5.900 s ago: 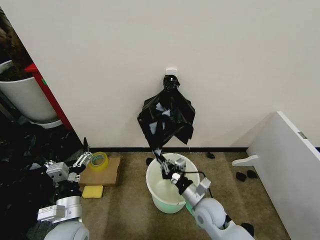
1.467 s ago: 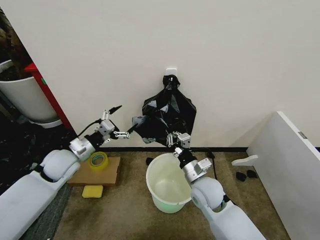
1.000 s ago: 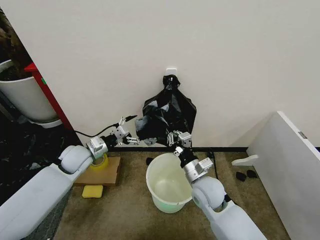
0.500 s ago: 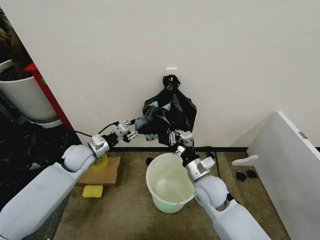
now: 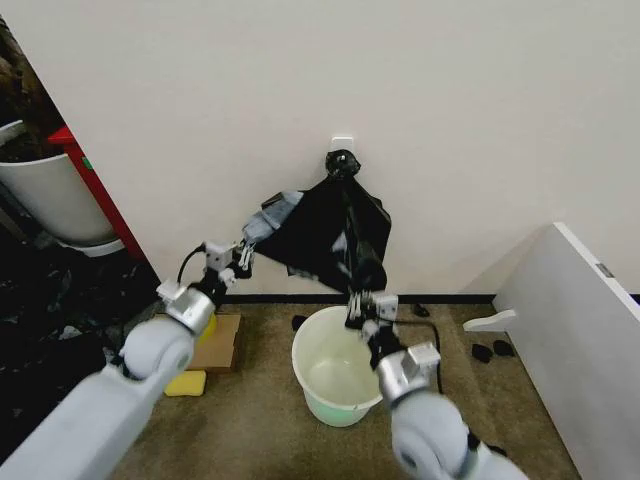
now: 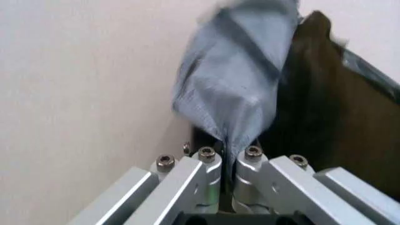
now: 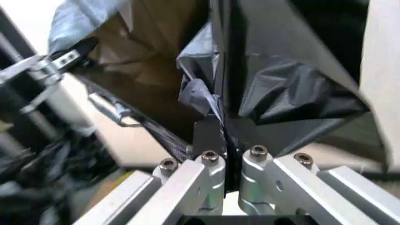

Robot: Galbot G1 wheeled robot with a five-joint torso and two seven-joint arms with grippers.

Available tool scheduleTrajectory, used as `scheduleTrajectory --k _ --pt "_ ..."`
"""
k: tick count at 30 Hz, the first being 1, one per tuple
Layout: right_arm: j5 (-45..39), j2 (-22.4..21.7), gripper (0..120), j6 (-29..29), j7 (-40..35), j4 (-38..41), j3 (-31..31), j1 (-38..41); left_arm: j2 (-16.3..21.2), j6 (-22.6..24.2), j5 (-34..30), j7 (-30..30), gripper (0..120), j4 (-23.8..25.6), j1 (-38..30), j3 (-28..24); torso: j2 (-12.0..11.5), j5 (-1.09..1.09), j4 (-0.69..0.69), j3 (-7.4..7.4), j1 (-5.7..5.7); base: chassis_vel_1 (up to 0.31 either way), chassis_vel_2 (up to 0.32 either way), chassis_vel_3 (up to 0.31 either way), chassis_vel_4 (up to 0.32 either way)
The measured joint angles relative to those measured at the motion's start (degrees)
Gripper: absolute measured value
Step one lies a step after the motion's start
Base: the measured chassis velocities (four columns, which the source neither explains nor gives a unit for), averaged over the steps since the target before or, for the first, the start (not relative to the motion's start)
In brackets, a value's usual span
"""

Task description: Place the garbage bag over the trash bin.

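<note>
The black garbage bag hangs against the wall, and its top runs up to a knot at a white wall hook. My left gripper is shut on the bag's left corner, which looks grey and bunched above the left gripper in the left wrist view. The right gripper is shut on the bag's lower edge, just above the far rim of the round white trash bin. In the right wrist view the black bag rises from between the right gripper fingers. The plastic is stretched taut between both grippers.
A flat cardboard box with a yellow tape roll and a yellow sponge lie left of the bin. A white board leans at the right, with black scraps on the carpet. A large white tub stands far left.
The left gripper has shut on the bag's left corner and pulled it left, spreading the plastic. The right gripper kept its hold and rose a little.
</note>
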State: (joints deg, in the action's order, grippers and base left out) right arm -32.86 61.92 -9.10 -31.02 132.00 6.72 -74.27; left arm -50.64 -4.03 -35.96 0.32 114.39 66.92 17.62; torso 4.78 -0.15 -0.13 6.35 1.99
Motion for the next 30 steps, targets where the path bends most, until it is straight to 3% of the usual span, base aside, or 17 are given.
scheduleTrajectory --k 7,16,22,30 --pt "-1.2 -1.5 0 -0.1 0.5 5.6 -0.7 -2.9 -0.4 0.6 1.1 -0.8 0 5.1 5.7 4.1 0.0 0.0 0.0 0.01 0.0 0.0 0.0 0.0 0.0" --pt "-2.6 -0.9 0 0.3 2.2 11.5 -7.9 -4.4 -0.9 1.0 -6.8 -0.3 0 15.1 7.8 7.5 0.0 0.01 -0.01 0.01 0.0 0.0 0.0 0.0 0.0" --pt "-2.7 -0.8 0 -0.4 2.1 11.7 -10.8 -4.8 -3.1 2.1 -10.1 -0.3 0 16.6 8.1 6.2 0.0 0.02 0.0 0.02 0.0 0.0 0.0 0.0 0.0" --pt "-2.3 -0.5 0 -1.9 0.5 11.4 -12.0 -5.1 -11.0 2.4 -10.5 -0.3 0 12.9 8.0 0.9 0.0 0.01 -0.01 0.02 0.01 0.0 0.0 0.0 0.0"
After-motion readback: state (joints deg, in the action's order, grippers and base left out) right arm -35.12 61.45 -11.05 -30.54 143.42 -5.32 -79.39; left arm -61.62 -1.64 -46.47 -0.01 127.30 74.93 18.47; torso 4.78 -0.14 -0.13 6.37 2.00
